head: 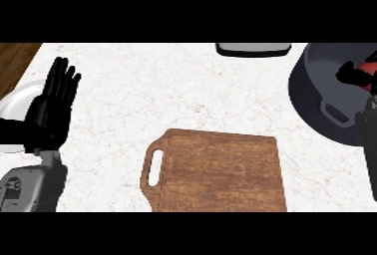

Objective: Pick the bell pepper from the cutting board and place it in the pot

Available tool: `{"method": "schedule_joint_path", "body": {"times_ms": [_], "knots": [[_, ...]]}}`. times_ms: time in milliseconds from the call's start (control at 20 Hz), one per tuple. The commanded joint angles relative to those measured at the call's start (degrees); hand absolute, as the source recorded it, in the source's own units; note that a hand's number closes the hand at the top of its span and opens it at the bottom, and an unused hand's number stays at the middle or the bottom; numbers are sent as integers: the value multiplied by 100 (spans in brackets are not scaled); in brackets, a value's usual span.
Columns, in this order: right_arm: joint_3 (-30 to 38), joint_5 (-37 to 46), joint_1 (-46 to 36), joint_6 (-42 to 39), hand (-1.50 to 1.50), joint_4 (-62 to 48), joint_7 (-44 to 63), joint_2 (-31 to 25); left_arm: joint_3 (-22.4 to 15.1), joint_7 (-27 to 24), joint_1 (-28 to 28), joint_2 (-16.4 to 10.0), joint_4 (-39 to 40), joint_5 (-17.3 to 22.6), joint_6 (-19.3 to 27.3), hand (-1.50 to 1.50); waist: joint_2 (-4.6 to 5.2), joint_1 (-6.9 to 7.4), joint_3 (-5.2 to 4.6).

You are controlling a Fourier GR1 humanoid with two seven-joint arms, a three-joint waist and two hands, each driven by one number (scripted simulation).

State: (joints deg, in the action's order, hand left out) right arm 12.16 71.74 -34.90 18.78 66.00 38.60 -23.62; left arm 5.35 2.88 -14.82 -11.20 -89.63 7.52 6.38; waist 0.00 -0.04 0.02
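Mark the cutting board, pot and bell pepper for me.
cutting board (221,169): head view, middle of the wooden top.
pot (309,99): head view, outer wall left of its handle.
bell pepper (368,68): head view, red patch showing over the pot.

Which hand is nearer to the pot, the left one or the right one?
Right. The right hand is over the pot, curled round the red pepper. The left hand rests open at the view's left edge, far from the pot.

I see a white marbled table, a grey-and-black object at its far edge, and brown wood past its left corner.
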Motion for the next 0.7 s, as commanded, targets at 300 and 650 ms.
{"method": "schedule_joint_path", "body": {"times_ms": [300,650], "knots": [[619,-508,-284,1052,150,-2016,-1147,-523,-60,-247,265,127,-25,-62,-160,0,19,87,1],[1408,-1912,-527,251,-150,-2947,-1944,-565,-60,-65,46,189,38,-81,-21,0,43,110,9]]}}
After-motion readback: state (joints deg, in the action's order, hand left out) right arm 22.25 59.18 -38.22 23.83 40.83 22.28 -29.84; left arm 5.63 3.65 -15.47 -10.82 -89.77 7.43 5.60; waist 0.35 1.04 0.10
